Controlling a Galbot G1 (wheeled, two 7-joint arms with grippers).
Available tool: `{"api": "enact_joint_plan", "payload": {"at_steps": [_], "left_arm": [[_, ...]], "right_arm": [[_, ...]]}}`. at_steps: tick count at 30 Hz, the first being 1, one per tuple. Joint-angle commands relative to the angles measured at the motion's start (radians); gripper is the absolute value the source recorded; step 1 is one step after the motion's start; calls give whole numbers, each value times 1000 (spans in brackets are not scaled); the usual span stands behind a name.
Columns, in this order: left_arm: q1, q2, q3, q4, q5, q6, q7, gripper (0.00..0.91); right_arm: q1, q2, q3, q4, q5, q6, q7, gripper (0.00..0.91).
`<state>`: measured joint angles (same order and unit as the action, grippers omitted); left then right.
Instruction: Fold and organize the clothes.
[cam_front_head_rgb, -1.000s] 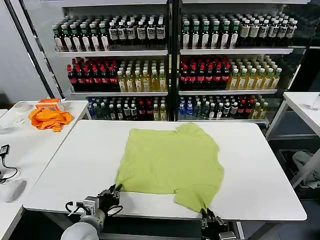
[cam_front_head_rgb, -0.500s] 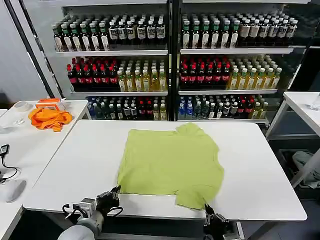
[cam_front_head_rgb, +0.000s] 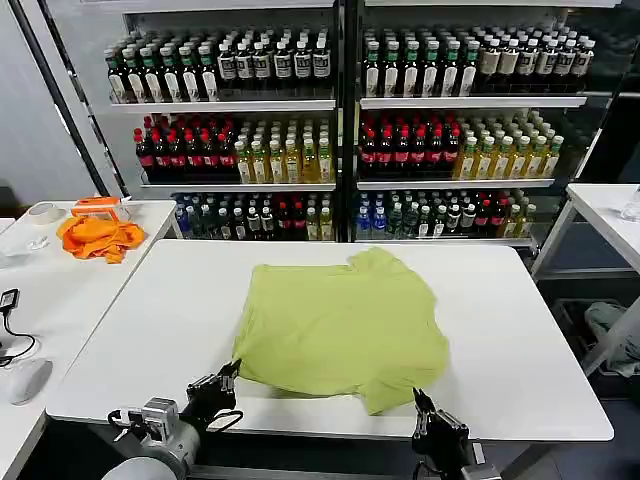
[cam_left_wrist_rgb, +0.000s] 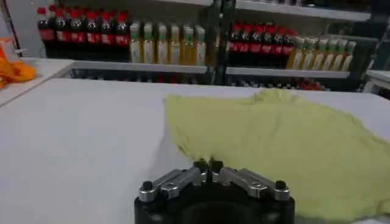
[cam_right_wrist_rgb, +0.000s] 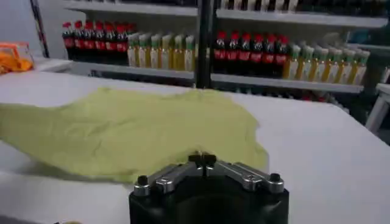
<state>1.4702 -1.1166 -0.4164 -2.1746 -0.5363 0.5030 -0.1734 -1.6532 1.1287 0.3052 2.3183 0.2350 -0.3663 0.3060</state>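
T-shirt (cam_front_head_rgb: 345, 325) lifted at its near edge (bottle shelves (cam_front_head_rgb: 340, 130) behind); both grippers (cam_front_head_rgb: 228, 377) (cam_front_head_rgb: 423, 402) seemingly pressed together.

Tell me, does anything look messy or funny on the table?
The T-shirt lies crooked and bumpy, with one corner bunched near the table's front edge by the right claw. Nothing looks spilled or broken.

We face a wide white bench (cam_front_head_rgb: 150, 330) with dark-framed shelves (cam_front_head_rgb: 345, 105) behind it, packed with rows of bottles (cam_front_head_rgb: 250, 150) in dark, red, yellow and clear tones. To our left a second white bench (cam_front_head_rgb: 60, 290) carries an orange cloth (cam_front_head_rgb: 98, 237), a tape roll (cam_front_head_rgb: 44, 213) and a mouse (cam_front_head_rgb: 24, 380). Another white bench (cam_front_head_rgb: 605, 205) stands at right.
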Motion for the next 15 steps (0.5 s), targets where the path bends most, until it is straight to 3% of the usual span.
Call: {"api": "enact_joint_plan", "payload": {"at_steps": [1, 15], "left_arm": [[-112, 6, 26, 74, -17, -15, 7, 10], [-303, 1, 96, 276, -39, -25, -1, 20]], "right_arm": [[166, -28, 3, -67, 40, 11, -5, 0], [463, -81, -50, -299, 135, -4, -11, 0]]}}
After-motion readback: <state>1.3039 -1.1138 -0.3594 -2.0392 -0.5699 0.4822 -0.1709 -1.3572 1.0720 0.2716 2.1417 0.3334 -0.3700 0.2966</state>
